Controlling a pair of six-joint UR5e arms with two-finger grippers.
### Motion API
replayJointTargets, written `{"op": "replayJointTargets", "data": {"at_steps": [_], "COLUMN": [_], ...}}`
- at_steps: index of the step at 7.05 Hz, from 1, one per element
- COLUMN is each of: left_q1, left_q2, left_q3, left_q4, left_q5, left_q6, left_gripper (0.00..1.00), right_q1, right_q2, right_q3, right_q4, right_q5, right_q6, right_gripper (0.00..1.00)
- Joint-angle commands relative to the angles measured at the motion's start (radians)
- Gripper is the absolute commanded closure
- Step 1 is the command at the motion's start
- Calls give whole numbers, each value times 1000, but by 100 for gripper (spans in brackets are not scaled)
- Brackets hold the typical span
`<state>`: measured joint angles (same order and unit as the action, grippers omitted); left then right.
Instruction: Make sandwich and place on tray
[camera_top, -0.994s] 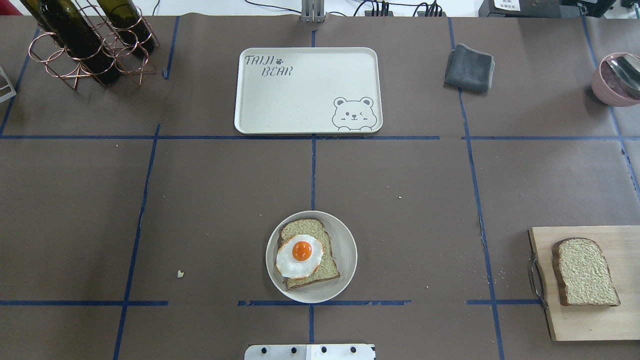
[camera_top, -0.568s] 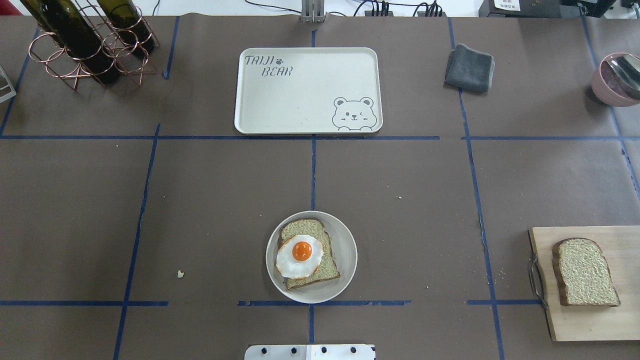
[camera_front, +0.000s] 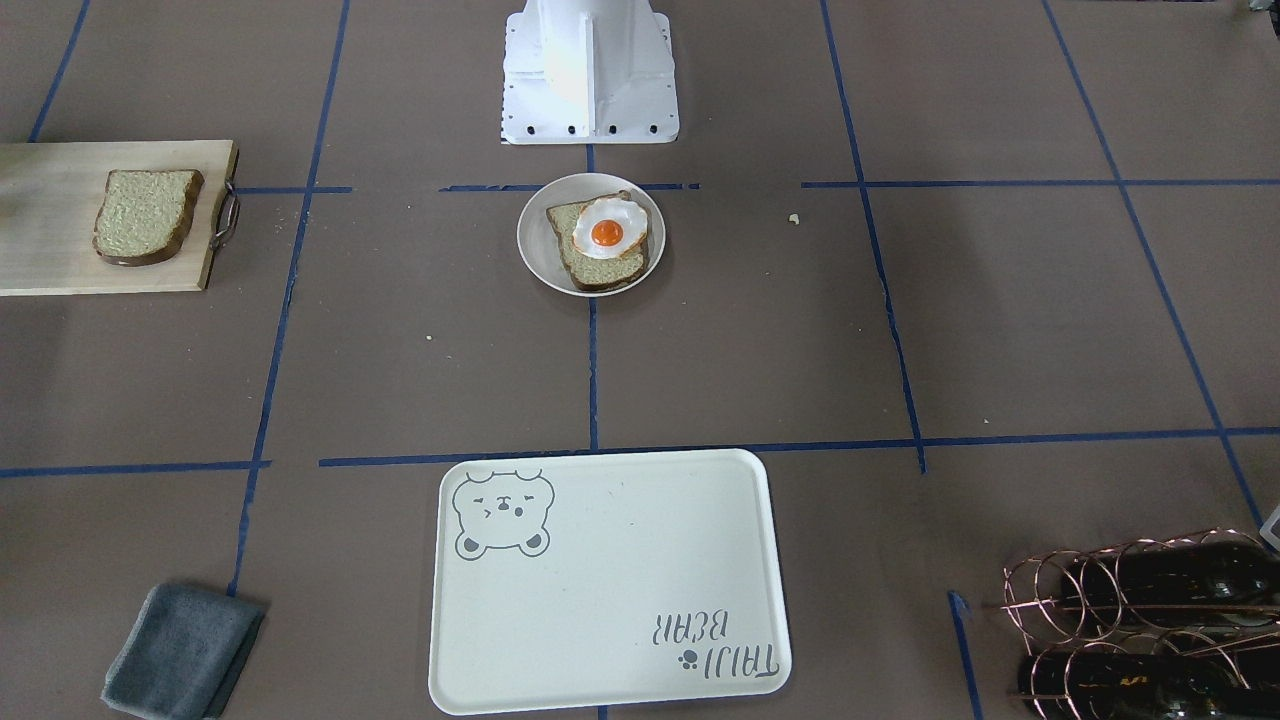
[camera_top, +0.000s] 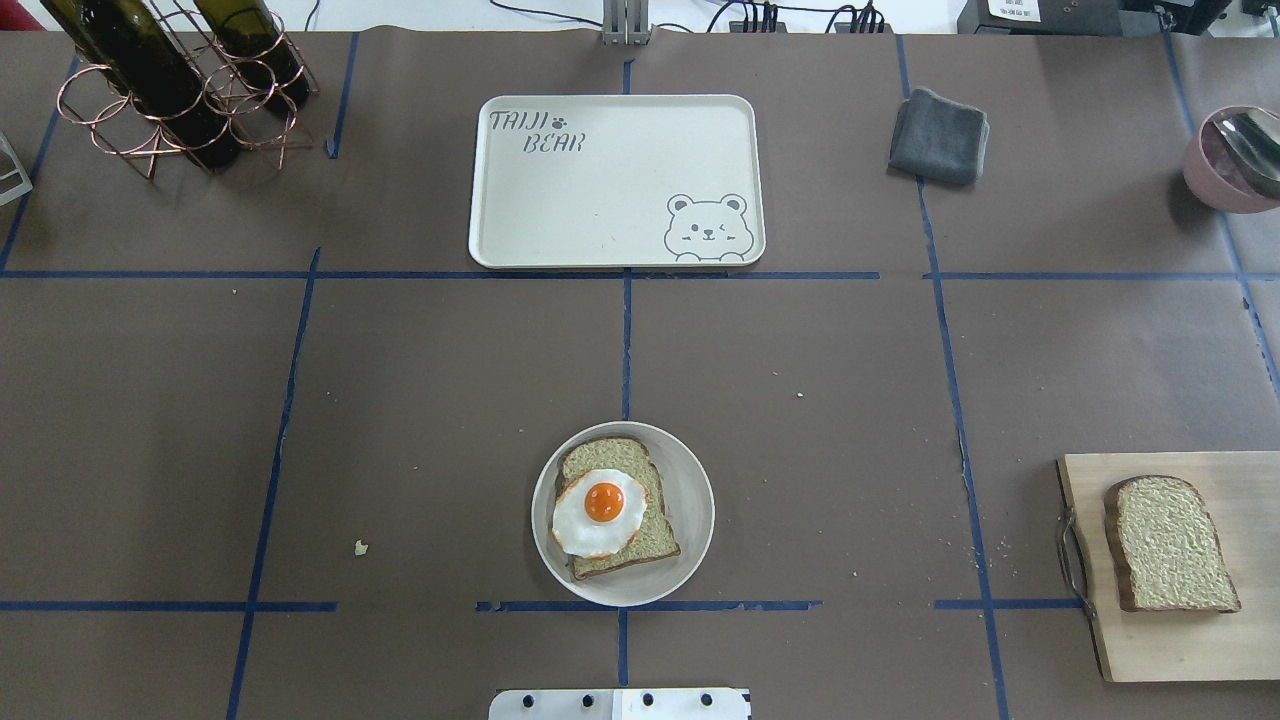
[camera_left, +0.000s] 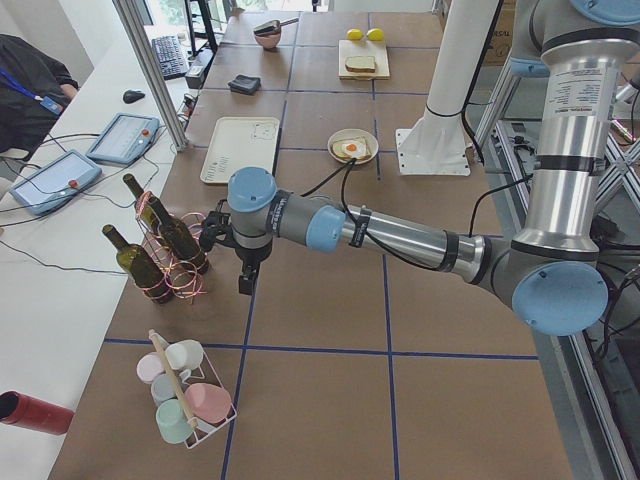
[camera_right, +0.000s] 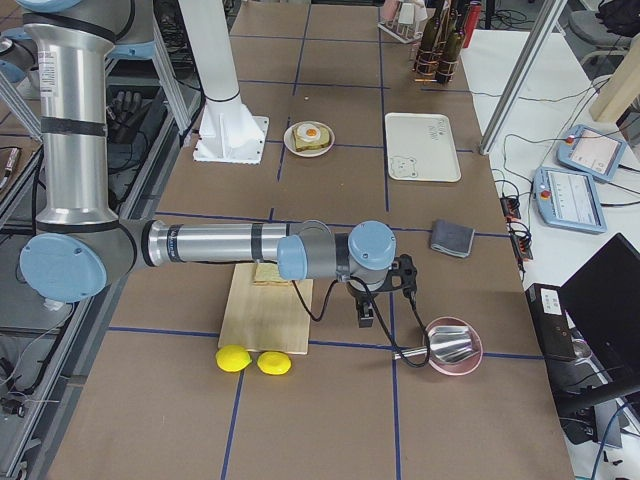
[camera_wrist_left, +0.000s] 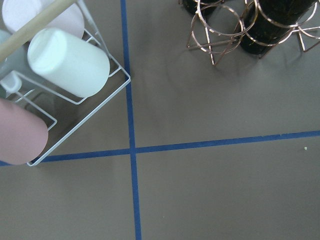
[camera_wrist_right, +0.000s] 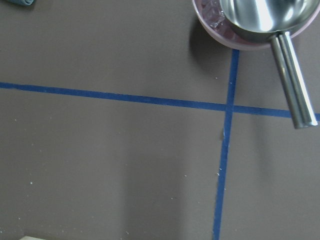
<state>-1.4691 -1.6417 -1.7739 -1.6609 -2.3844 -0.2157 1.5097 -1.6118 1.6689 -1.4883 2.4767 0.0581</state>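
Note:
One bread slice (camera_top: 655, 535) lies on a small round plate (camera_top: 692, 500) near the robot's base, with the fried egg (camera_top: 598, 512) on top of it. The second bread slice (camera_top: 1170, 545) lies on a wooden board (camera_top: 1160, 650) at the right. The cream bear tray (camera_top: 600, 200) sits at the far middle with nothing on it. My left gripper (camera_left: 245, 285) hangs beside the bottle rack, far from the plate. My right gripper (camera_right: 366, 318) hangs between the board and a pink bowl. Both show only in the side views, so I cannot tell whether they are open or shut.
A copper rack with wine bottles (camera_top: 170, 90) stands at the far left. A grey cloth (camera_top: 938, 135) lies right of the tray. A pink bowl with a metal ladle (camera_top: 1235, 160) is at the far right. A wire rack of cups (camera_wrist_left: 65, 65) and two lemons (camera_right: 255, 360) lie on the table, outside the top view.

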Motion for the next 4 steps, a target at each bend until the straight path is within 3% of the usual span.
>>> {"op": "replayJointTargets", "data": {"at_steps": [1,3,4], "left_q1": [135,237,290], "left_q2": [-18,-20,-30], "left_q3": [-70,-78,-78], "left_q4": [-95,-239,-297], "left_q5": [1,2,4], "left_q6": [-252,-477,-601], "left_gripper": [0,0,0], "right_q1": [-109,-230,-271], "right_q2": [-20,-175,-238], "right_q3": [9,86,147], "right_q4": [203,446,456], "right_q5": [-33,-111,-114], "right_q6": [292,506,560], "right_gripper": [0,0,0]}}
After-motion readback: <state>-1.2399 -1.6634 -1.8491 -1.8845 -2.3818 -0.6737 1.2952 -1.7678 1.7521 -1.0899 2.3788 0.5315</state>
